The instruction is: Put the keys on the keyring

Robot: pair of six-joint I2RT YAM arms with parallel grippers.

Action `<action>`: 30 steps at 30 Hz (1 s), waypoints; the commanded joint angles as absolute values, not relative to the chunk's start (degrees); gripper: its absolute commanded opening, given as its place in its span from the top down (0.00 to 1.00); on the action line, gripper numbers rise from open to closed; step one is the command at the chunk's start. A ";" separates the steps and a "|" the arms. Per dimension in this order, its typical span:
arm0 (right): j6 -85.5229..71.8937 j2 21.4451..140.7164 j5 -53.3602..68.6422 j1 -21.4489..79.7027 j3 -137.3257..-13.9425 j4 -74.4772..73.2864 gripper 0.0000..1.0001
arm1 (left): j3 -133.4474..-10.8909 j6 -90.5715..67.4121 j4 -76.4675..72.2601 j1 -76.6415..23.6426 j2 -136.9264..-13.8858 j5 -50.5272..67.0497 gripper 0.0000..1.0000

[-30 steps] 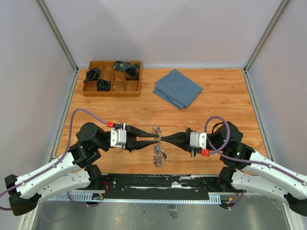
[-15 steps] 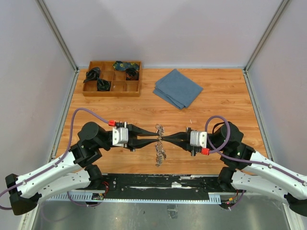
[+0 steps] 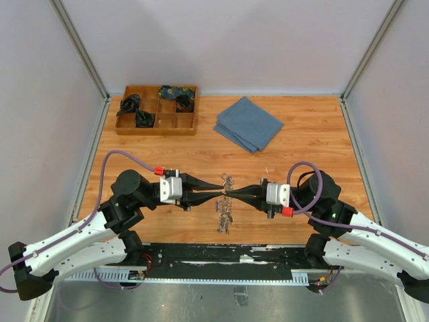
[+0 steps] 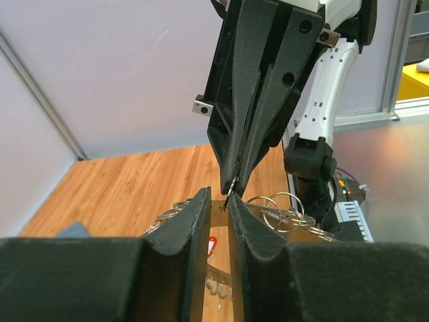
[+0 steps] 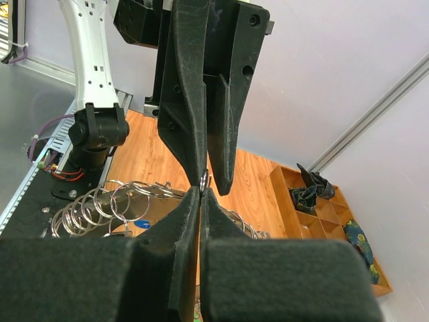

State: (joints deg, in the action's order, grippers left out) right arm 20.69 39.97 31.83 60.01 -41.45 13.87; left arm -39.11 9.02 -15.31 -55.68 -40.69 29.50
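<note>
Left hand [image 3: 218, 194] has crept in on the right hand [image 3: 229, 194], tip to tip above the wooden worktop [image 3: 301, 161].
The large silver metal keyring [image 3: 224, 216], bristling with keys, hangs between the tips and has shifted rightward. The right hand is pinched fully closed on its thin wire. The left hand's jaws stand a crack apart, gripping nothing visible, so threading probably isn't done.

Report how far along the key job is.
Done: a bunch of keys seems already strung, dangling below the gripper tips. In hand: the right gripper is shut on a thin loop of the keyring; the left gripper meets it tip to tip, jaws slightly apart. Left: too small to tell whether a key is being threaded, or how many remain.
</note>
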 commanded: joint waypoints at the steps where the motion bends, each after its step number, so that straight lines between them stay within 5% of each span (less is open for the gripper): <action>1: 19.85 39.42 32.17 60.93 -43.69 18.28 1.00 | -39.99 9.88 -16.03 -55.46 -41.13 28.91 0.80; 12: 20.31 39.90 27.74 60.91 -43.49 17.63 0.98 | -39.84 9.80 -16.70 -55.45 -40.78 31.35 0.99; 23: 9.49 37.02 6.68 60.91 -51.88 -10.75 0.54 | -37.36 6.48 -14.00 -55.42 -39.36 18.62 0.99; 30: -9.85 35.14 -15.93 60.91 -52.21 -24.83 0.51 | -36.66 4.02 -9.39 -55.44 -41.23 12.42 1.00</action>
